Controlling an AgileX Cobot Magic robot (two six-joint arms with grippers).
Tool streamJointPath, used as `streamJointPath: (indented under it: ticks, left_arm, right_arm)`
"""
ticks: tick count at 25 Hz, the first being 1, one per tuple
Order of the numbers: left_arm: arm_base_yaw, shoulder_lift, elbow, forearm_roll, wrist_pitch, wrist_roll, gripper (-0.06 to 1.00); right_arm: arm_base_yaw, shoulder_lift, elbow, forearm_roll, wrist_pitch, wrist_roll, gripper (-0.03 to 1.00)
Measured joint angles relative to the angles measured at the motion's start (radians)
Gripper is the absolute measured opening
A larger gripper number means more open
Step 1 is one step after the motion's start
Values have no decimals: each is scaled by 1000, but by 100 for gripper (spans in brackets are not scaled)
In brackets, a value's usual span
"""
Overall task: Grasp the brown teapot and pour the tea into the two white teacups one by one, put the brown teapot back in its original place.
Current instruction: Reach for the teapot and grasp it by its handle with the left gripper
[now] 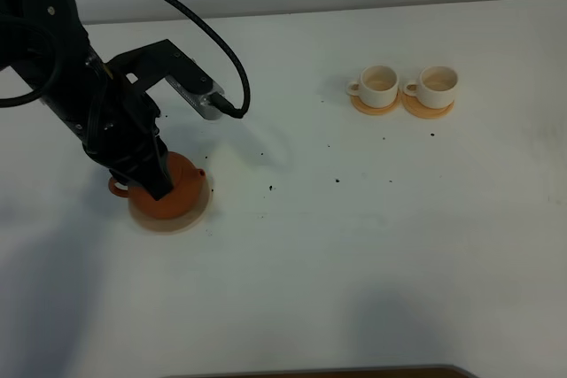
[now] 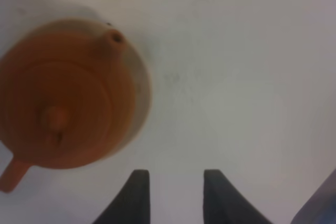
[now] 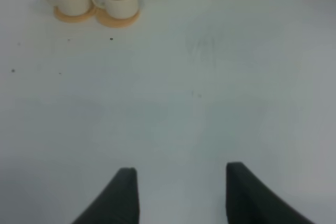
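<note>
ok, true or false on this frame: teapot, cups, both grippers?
1. The brown teapot sits on the large coaster. True.
2. The left gripper is shut on the teapot's handle. False: it is open, with only table between the jaws and the teapot off to one side.
3. Each of the white teacups stands on its own small coaster. True.
4. Both teacups hold dark tea. False: their insides look pale and no dark liquid shows.
5. The right gripper holds a teacup. False: it is open and empty, with the cups far from it.
</note>
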Motion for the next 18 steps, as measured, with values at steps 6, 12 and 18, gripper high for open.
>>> streamJointPath:
  ticks: [6, 12, 18]
  left_arm:
    - [-65, 0, -4, 143, 23, 62, 29]
    - [-79, 0, -4, 338, 67, 46, 29]
    - [-79, 7, -5, 508, 120, -51, 29]
  right_arm:
    - [0, 0, 0, 0, 0, 0, 41]
    - [0, 0, 0, 1, 0, 1, 41]
    - [0, -1, 0, 1, 0, 1, 41]
